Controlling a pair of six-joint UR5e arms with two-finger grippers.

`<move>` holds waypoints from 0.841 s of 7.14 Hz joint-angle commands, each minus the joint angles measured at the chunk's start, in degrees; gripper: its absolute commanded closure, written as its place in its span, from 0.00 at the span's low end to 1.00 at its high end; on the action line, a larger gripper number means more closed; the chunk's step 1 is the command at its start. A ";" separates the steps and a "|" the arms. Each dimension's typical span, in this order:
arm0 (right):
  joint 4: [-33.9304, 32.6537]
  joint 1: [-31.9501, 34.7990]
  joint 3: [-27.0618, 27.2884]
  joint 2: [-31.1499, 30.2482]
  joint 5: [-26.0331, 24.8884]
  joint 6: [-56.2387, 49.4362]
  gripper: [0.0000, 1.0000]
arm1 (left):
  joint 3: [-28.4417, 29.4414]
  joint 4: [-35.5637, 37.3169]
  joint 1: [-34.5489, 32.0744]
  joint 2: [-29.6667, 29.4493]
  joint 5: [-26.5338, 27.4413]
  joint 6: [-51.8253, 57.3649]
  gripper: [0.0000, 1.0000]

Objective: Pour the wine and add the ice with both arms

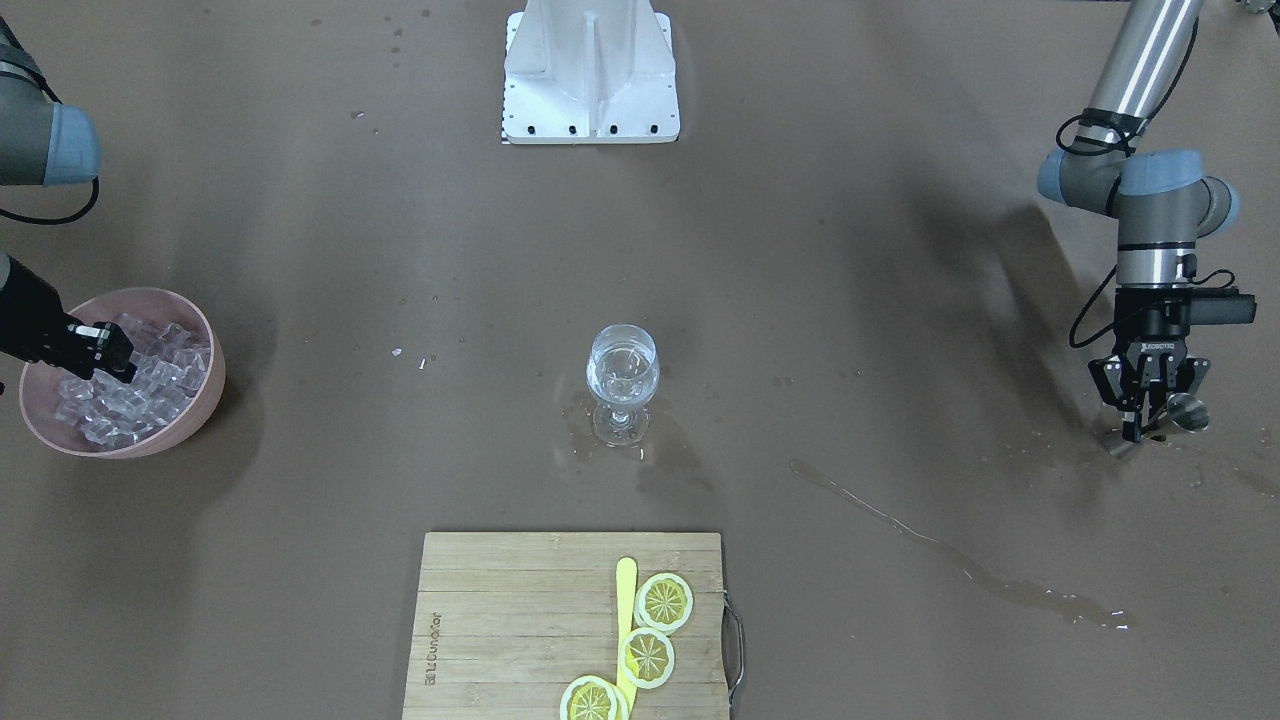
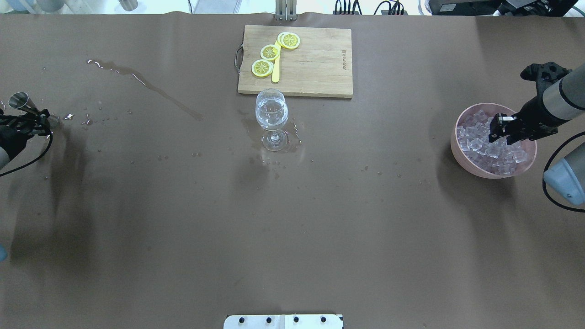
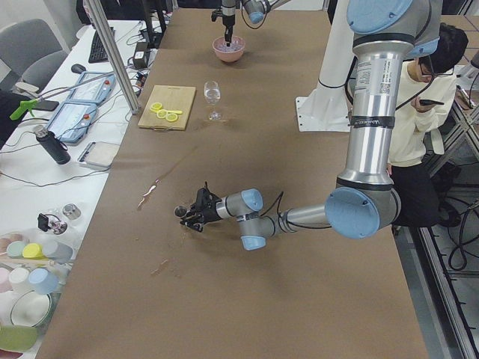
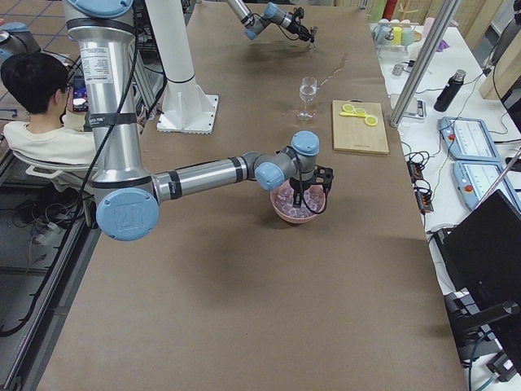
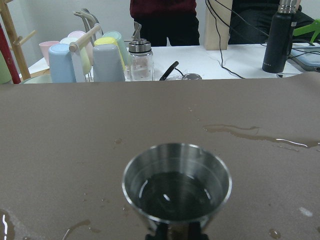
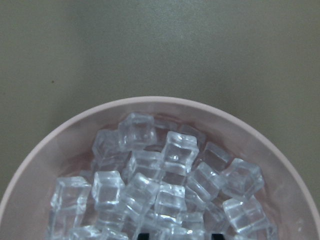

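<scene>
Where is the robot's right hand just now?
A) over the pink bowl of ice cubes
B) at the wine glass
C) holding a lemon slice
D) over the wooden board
A: the right hand hangs over the ice in the pink bowl, far from the wine glass and the wooden board; the left hand holds the metal cup.

Clock centred on the wine glass (image 2: 273, 119), read from the robot's side.
- 12 o'clock: cutting board (image 2: 311, 64) just beyond, lemon slices (image 2: 269, 52) on it.
- 3 o'clock: bare tabletop (image 2: 365, 205), then the pink bowl (image 2: 458, 148) of ice (image 2: 477, 137) well apart, with the right gripper (image 2: 498, 130) over it, fingers spread.
- 9 o'clock: wet streak (image 2: 155, 89), then the left gripper (image 2: 43, 118) clasping a steel cup (image 2: 18, 101).
- 6 o'clock: bare tabletop as far as the white base block (image 2: 283, 321).
</scene>
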 commanded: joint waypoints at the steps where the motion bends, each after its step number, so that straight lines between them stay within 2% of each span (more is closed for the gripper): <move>1: 0.00 -0.28 -0.22 0.47 -0.03 -0.08 0.62 | -0.07 -0.10 0.00 0.06 0.16 0.00 0.58; 4: 0.00 -0.72 -0.40 0.65 -0.03 -0.26 0.73 | 0.02 -0.54 0.00 -0.20 0.43 0.09 0.57; 6: -0.18 -0.28 0.82 0.65 0.84 -0.17 0.74 | 0.19 -0.54 0.00 -0.29 0.52 0.09 0.62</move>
